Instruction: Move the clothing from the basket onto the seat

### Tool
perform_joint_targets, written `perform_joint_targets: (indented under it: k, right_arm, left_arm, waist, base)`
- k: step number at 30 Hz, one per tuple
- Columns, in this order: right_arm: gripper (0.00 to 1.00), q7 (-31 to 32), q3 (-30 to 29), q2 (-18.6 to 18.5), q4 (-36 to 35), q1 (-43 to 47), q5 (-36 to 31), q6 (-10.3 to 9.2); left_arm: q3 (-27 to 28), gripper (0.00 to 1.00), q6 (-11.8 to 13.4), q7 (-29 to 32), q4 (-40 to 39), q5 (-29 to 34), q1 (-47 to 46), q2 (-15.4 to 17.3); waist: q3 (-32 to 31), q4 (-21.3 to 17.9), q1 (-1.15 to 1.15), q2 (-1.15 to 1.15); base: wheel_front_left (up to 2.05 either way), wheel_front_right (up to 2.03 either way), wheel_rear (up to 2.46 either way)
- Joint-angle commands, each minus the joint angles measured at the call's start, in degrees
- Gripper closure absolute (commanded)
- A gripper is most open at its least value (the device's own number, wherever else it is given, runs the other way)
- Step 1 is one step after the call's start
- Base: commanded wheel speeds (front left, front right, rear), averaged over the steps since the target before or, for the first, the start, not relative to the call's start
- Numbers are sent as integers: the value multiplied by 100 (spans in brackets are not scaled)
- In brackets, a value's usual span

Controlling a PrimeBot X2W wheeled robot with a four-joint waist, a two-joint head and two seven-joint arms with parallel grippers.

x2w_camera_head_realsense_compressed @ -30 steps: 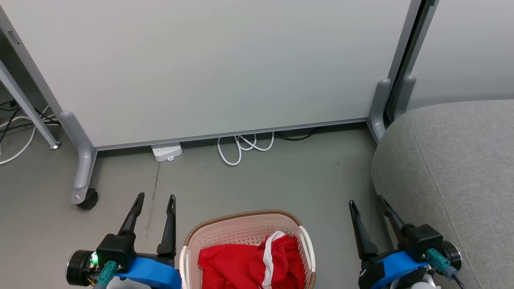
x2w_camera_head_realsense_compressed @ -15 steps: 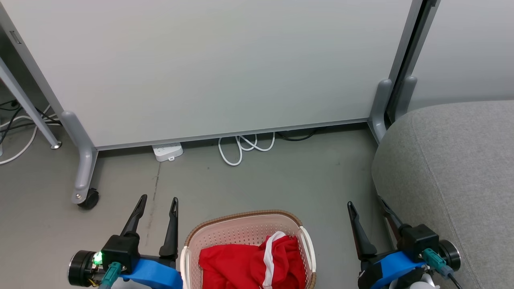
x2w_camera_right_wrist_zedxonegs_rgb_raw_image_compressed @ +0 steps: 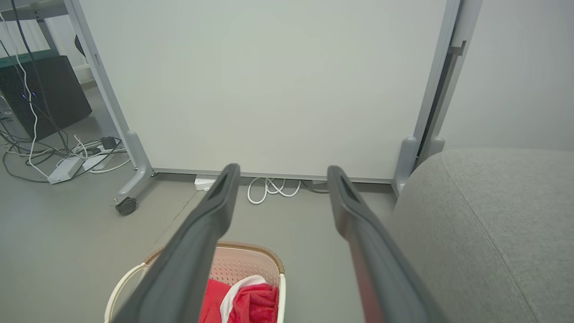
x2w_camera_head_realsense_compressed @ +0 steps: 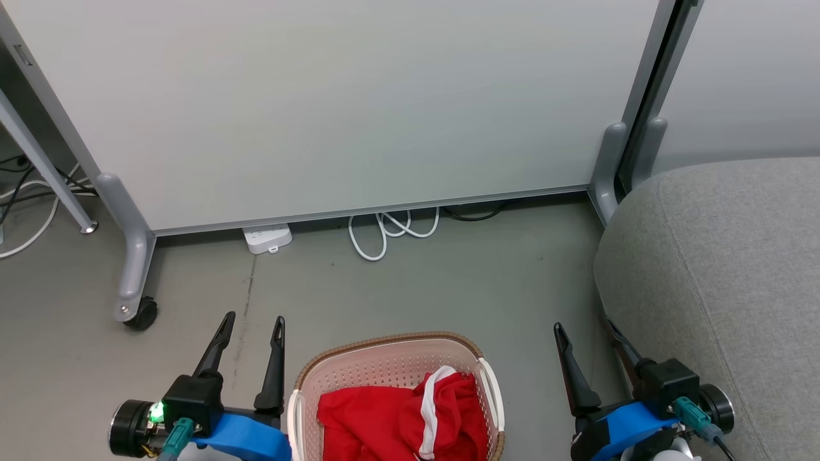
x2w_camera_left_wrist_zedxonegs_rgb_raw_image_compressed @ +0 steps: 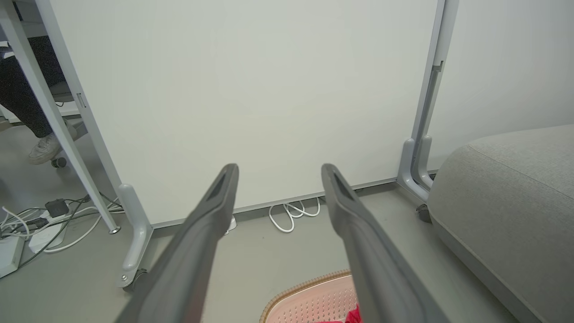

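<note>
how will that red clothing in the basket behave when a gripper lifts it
Probably floppy: the red clothing lies crumpled in folds in the basket, so it should drape and trail when pinched. Likely light, being thin fabric. The heaped folds may come up together.

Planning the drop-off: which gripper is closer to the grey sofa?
The right gripper: it hangs beside the sofa, while the left gripper is on the far side of the basket.
</note>
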Motion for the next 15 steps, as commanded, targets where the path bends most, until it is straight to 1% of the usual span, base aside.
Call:
perform_joint_targets:
  k: [1,7,15]
  right_arm:
    - [0,-30,7,-23,16,-43,20,-2]
    - [0,-29,25,-23,13,-95,37,-2]
    - [0,-28,1,-23,-80,-299,-36,-2]
  left_arm:
    - [-5,0,-21,-20,16,20,-78,29]
    - [-86,0,-152,-19,180,137,-257,55]
    - [-369,0,-339,-18,625,275,-850,197]
  waist:
    - [13,-11,0,0]
    - [131,-110,0,0]
    - [618,-325,0,0]
  base:
    - [0,0,0]
    - [0,0,0]
    - [0,0,0]
